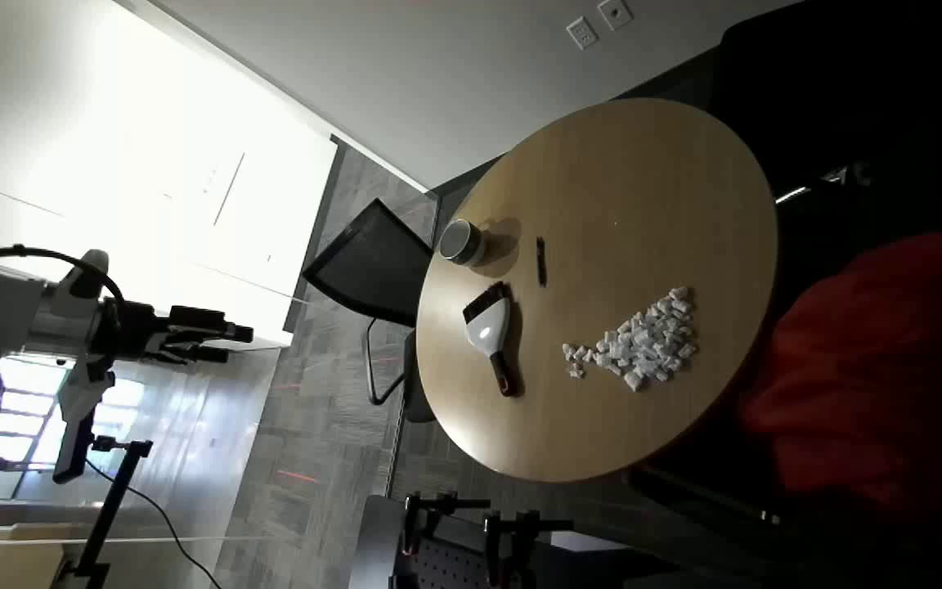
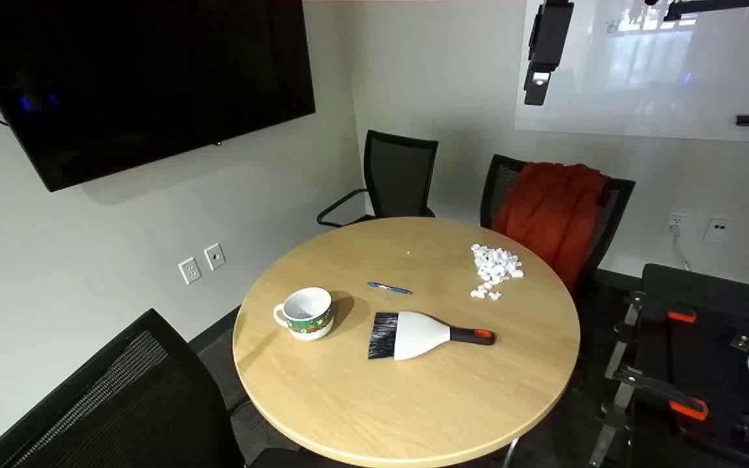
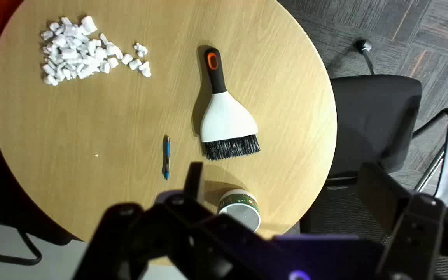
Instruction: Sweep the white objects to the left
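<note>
Saw no sign of any sweeping done. Found the white bits (image 3: 74,53) in a loose, wedge-shaped heap on the round table (image 3: 286,85), beside the edge nearest the red cloth (image 2: 547,205). Traced a thin tail of strays (image 3: 135,64), in the wrist view running toward the handle end of the brush (image 3: 228,118) but well short of it. Spotted also a lone pale speck (image 3: 96,155), well apart from the rest, too small to name.

Found the brush lying flat on the wood, held by nothing, with bristles toward the mug (image 2: 309,320) and handle pointing away. Noted the pen (image 3: 167,157) between bristles and speck, touching neither.

Made out the gripper (image 1: 231,343) well apart from the table in an exterior view. From the wrist, saw jaws parted wide, with nothing gripped or touched.

Judged the task at its outset: done, nothing visible; remaining, seemingly, the whole of it. Expected the need to take up the brush by the handle, carry it over to the heap, set bristles down on the proper side, stroke the bits left, then go back for strays. Could not settle the direction of "left" from these views. Reckoned the strays easiest to miss and the nearby edge a spill risk under a hard stroke.
</note>
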